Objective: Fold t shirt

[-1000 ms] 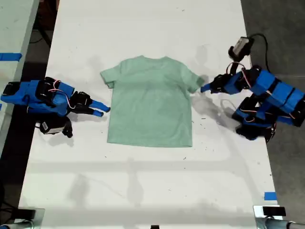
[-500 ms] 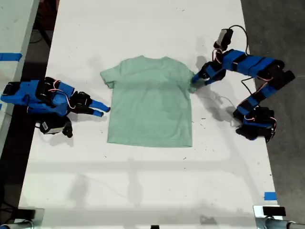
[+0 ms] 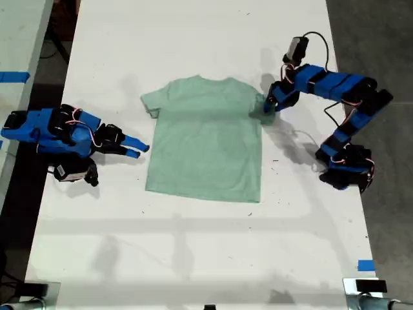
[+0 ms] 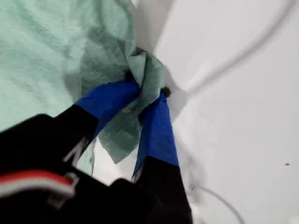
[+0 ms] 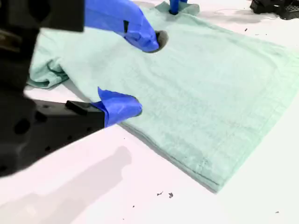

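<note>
1. The t shirt (image 3: 205, 137) lies flat on the white table (image 3: 193, 258), near its middle, neck toward the exterior view's top, hem toward its bottom.
2. Handling, as a judgement: the cloth looks light, thin and limp. It will drape and wrinkle rather than hold a shape, and may drag across the table when pulled. Sleeves, shoulders and hem corners are the sensible places to pinch.
3. The sleeve at the exterior view's right is bunched up between the jaws of my first gripper (image 4: 145, 100), which is clamped on it; the folds of cloth wrap over both blue fingertips.
4. My second gripper (image 5: 140, 74) rests low at the shirt's side edge on the exterior view's left, just beside the cloth. Its jaws stand apart and hold nothing; whether the tips touch the fabric cannot be told.
5. The sleeve on that side lies loosely crumpled near this gripper.
</note>
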